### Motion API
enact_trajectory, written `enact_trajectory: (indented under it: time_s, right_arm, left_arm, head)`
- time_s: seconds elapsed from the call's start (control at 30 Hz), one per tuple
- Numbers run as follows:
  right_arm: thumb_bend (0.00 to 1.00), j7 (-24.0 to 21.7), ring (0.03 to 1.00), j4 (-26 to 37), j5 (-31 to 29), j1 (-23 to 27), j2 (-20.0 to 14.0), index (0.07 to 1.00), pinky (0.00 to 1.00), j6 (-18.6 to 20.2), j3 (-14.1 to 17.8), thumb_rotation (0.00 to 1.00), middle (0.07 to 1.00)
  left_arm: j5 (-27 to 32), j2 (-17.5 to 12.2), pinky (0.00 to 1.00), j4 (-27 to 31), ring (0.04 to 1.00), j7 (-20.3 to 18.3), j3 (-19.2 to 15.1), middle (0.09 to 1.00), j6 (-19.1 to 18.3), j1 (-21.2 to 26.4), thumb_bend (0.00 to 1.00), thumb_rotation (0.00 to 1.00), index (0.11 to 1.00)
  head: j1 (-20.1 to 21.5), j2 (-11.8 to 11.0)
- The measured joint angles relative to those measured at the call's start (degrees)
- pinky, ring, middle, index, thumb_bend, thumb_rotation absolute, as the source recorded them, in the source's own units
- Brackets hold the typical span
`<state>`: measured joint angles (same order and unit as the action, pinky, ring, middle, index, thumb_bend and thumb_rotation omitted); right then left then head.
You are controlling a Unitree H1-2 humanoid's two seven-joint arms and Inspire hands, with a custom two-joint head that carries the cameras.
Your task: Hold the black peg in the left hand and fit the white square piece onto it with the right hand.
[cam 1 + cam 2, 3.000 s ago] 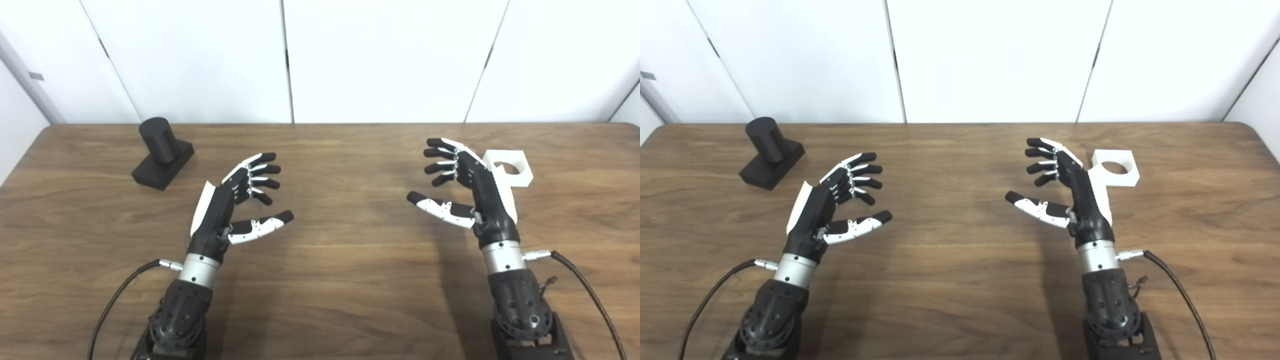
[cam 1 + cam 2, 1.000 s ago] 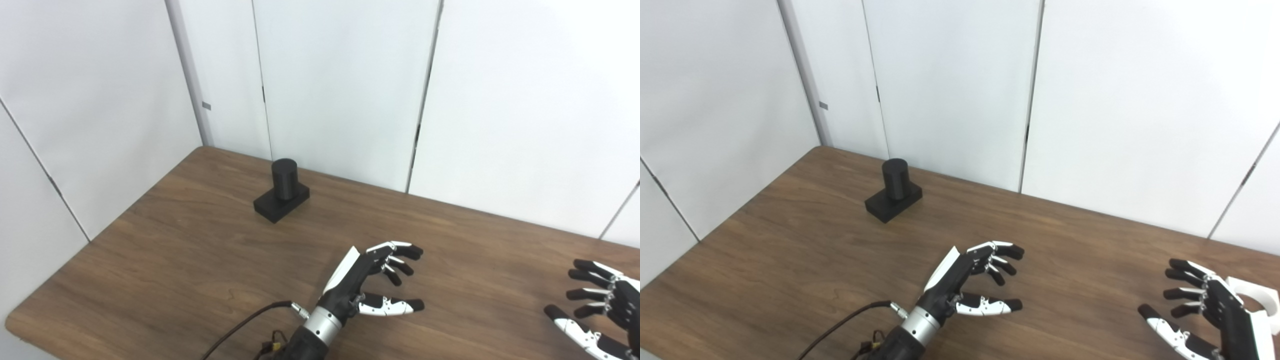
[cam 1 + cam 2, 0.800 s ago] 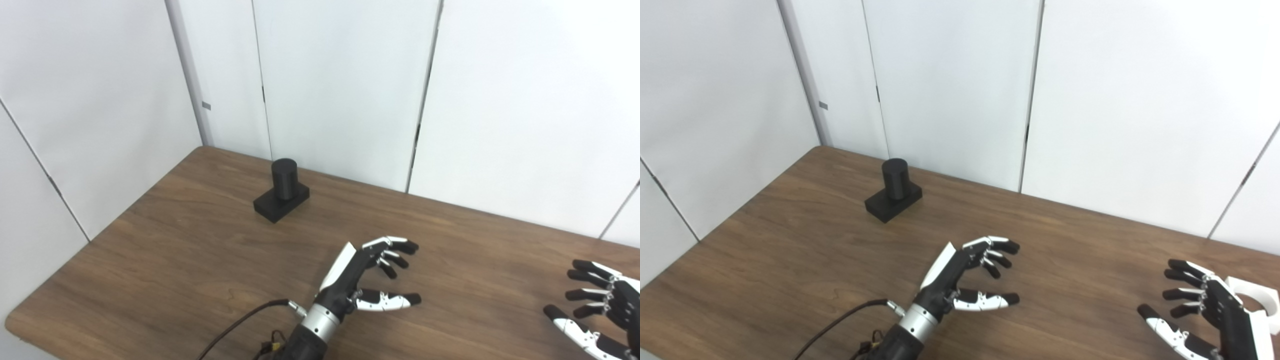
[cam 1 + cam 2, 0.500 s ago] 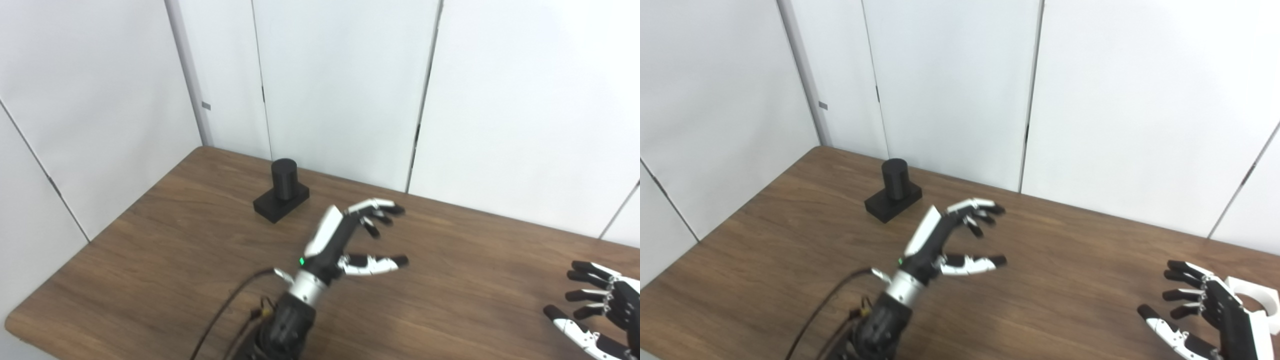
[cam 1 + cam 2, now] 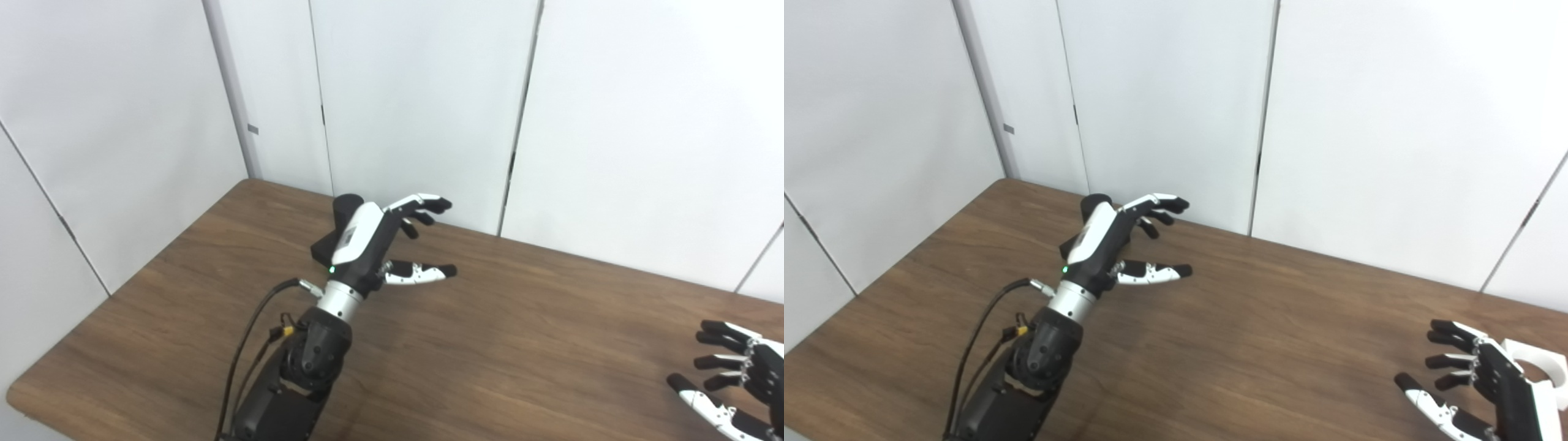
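The black peg [image 5: 345, 204], a short cylinder on a black block base [image 5: 321, 251], stands near the table's far left corner and is mostly hidden behind my left hand [image 5: 383, 239]. That hand is raised above the table just right of the peg, open with fingers spread, holding nothing. My right hand [image 5: 1476, 383] rests open at the lower right edge of view. Just behind it lies the white square piece [image 5: 1543, 367], only partly in view at the right edge; it is out of the left eye view.
The brown wooden table [image 5: 520, 318] meets white wall panels [image 5: 416, 92] at the back and on the left. A black cable [image 5: 245, 343] hangs from my left wrist. The table's left edge runs diagonally toward the bottom left.
The head turned left between three seconds ago and one second ago. Since then my left arm has lifted and reached back-left, so the hand now covers most of the peg. The right hand stayed put.
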<state>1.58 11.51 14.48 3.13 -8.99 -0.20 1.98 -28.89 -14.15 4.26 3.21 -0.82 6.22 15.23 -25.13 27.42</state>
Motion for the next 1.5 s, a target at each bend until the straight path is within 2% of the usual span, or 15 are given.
enact_trajectory:
  time_s: [0.17, 0.27, 0.37, 0.47, 0.57, 0.67, 0.87, 1.07, 1.2, 1.3, 1.4, 1.5]
  right_arm:
    - [0.5, 0.0, 0.554, 0.0, -0.2, 0.0, 0.0, 0.69, 0.4, 0.0, 0.0, 0.0, 0.677]
    - [0.51, 0.0, 0.554, -0.1, -0.3, 0.1, 0.0, 0.689, 0.4, 0.0, 0.0, 0.0, 0.678]
    - [0.51, 0.0, 0.549, -0.1, -0.3, 0.1, 0.0, 0.684, 0.4, 0.0, 0.2, 0.0, 0.676]
    - [0.51, 0.0, 0.545, -0.1, -0.3, 0.1, 0.0, 0.679, 0.39, 0.0, 0.2, 0.0, 0.671]
    - [0.51, 0.0, 0.544, -0.1, -0.3, 0.1, 0.0, 0.68, 0.39, 0.0, 0.3, 0.0, 0.671]
    - [0.51, 0.0, 0.532, -0.1, -0.5, 0.1, 0.0, 0.679, 0.38, 0.0, 0.6, 0.0, 0.669]
    - [0.52, 0.0, 0.54, -0.4, -0.7, 0.4, -0.1, 0.677, 0.39, -0.3, 0.6, 0.02, 0.666]
    - [0.51, 0.0, 0.533, -0.4, -0.7, 0.4, -0.1, 0.674, 0.38, -0.3, 0.6, 0.01, 0.663]
    - [0.51, 0.0, 0.53, -0.4, -0.7, 0.4, -0.1, 0.672, 0.38, -0.4, 0.6, 0.0, 0.662]
    - [0.51, 0.0, 0.528, -0.4, -0.7, 0.5, -0.1, 0.671, 0.38, -0.4, 0.6, 0.01, 0.661]
    - [0.51, 0.0, 0.524, -0.5, -0.7, 0.5, -0.1, 0.667, 0.38, -0.4, 0.6, 0.03, 0.657]
    - [0.51, 0.0, 0.522, -0.5, -0.6, 0.5, -0.1, 0.664, 0.37, -0.4, 0.6, 0.02, 0.655]
  left_arm:
    - [-0.3, -1.7, 0.59, 0.1, 0.68, 0.3, -2.0, 0.745, -2.0, 1.2, 0.83, 0.02, 0.742]
    - [-0.6, -1.8, 0.62, 0.1, 0.685, 0.7, -3.2, 0.729, -4.4, 2.5, 0.83, 0.04, 0.738]
    - [-2.4, -1.9, 0.63, -0.1, 0.721, 1.3, -3.4, 0.751, -6.7, 3.5, 0.83, 0.06, 0.753]
    - [-3.3, -2.7, 0.57, -0.9, 0.682, 1.9, -3.4, 0.728, -7.5, 4.4, 0.84, 0.04, 0.75]
    - [-6.5, -5.2, 0.54, -3.0, 0.655, 2.3, -2.7, 0.718, -8.1, 5.2, 0.87, 0.06, 0.738]
    - [-8.5, -6.9, 0.52, -4.3, 0.683, 3.1, -2.6, 0.755, -8.1, 5.9, 0.87, 0.1, 0.747]
    - [-12.4, -8.6, 0.66, -7.1, 0.795, 3.7, -1.7, 0.821, -10.8, 7.0, 0.89, 0.2, 0.785]
    - [-15.6, -10.7, 0.71, -10.2, 0.888, 5.4, -0.9, 0.888, -13.1, 9.0, 0.96, 0.39, 0.807]
    - [-18.0, -12.0, 0.73, -12.0, 0.906, 5.7, -0.1, 0.909, -15.9, 10.1, 0.99, 0.45, 0.807]
    - [-19.2, -12.2, 0.79, -13.9, 0.925, 5.7, 0.5, 0.923, -18.5, 10.8, 1.0, 0.47, 0.809]
    - [-20.2, -12.3, 0.79, -14.6, 0.95, 5.7, 1.4, 0.942, -20.5, 10.9, 1.0, 0.51, 0.813]
    - [-21.4, -12.4, 0.84, -15.8, 0.991, 5.1, 2.6, 0.976, -23.6, 11.3, 1.0, 0.55, 0.827]
  head:
    - [-0.1, -0.1]
    - [-0.2, -0.1]
    - [-0.2, 0.1]
    - [-0.1, 0.1]
    - [0.0, 0.1]
    - [-0.1, 0.0]
    - [-0.1, 0.0]
    - [-0.1, 0.0]
    - [-0.1, 0.0]
    - [0.2, -0.1]
    - [0.2, -0.1]
    - [0.3, -0.1]
